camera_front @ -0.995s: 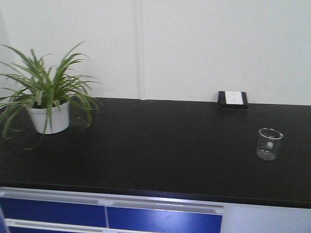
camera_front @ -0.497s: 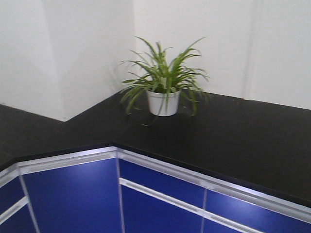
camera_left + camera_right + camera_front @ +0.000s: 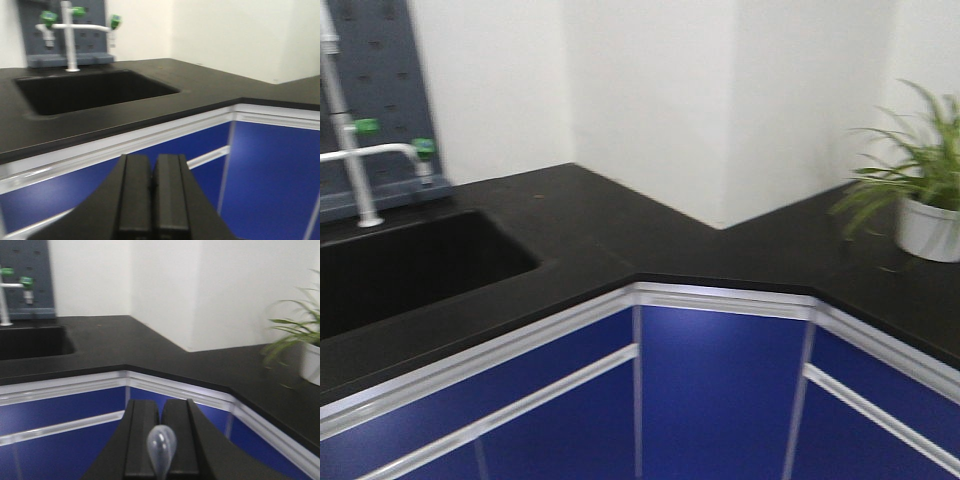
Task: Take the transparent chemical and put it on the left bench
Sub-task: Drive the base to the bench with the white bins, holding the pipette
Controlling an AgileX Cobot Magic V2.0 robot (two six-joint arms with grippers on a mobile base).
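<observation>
**Front view:** no arm and no glassware showed here. The sink (image 3: 470,235) with its white tap (image 3: 348,150) sat at left, the black countertop (image 3: 620,225) turned a corner mid-frame, and the potted plant (image 3: 925,200) stood at far right. Blue cabinets (image 3: 720,390) ran below. No stretch with 3 white bins was in sight, so the left bench wasn't in view yet.

**Left wrist view:** the left gripper (image 3: 152,167) had its 2 fingers pressed together with nothing between them. It pointed toward the sink edge, so this arm looked idle.

**Right wrist view:** the right gripper (image 3: 160,407) had its fingers drawn close. The bulb of the dropper, the only visible part of the transparent chemical (image 3: 161,442), stood right at them. The beaker glass itself was out of frame. As the bulb hung off the counter w/ no other support, I judged the load clamped in this gripper.

**Step:** carry phase; pickup looked done, placing not yet. The next move calls for bringing the bench w/ the 3 bins into view and keeping the beaker upright. It then needs lowering onto bare black top clear of the bins before the fingers part.
</observation>
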